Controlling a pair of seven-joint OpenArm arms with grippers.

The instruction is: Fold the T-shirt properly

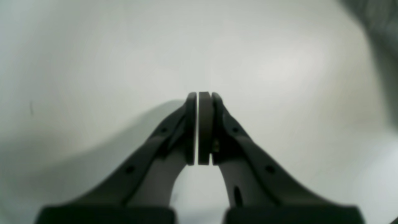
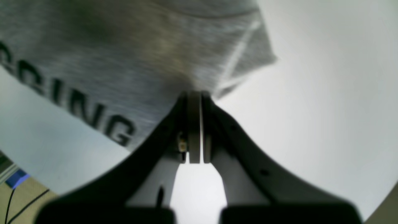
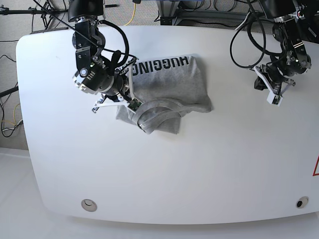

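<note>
The heather-grey T-shirt (image 3: pixel 174 79) lies crumpled left of the table's middle, its black lettering facing up along the far edge. Its near-left part is bunched into a rolled fold (image 3: pixel 157 119). My right gripper (image 3: pixel 135 103) hovers well above the shirt's left part. In the right wrist view its jaws (image 2: pixel 195 93) are shut, and the grey cloth (image 2: pixel 124 62) lies below the tips. My left gripper (image 3: pixel 274 97) hovers over bare table at the far right, well away from the shirt. The left wrist view shows it (image 1: pixel 200 93) shut with nothing between the pads.
The white table (image 3: pixel 199 174) has rounded corners, with two round fittings (image 3: pixel 88 203) near its front edge. Cables (image 3: pixel 244 45) hang from the left arm and trail past the far edge. A blurred grey shape (image 1: pixel 382 25) fills the left wrist view's top right corner.
</note>
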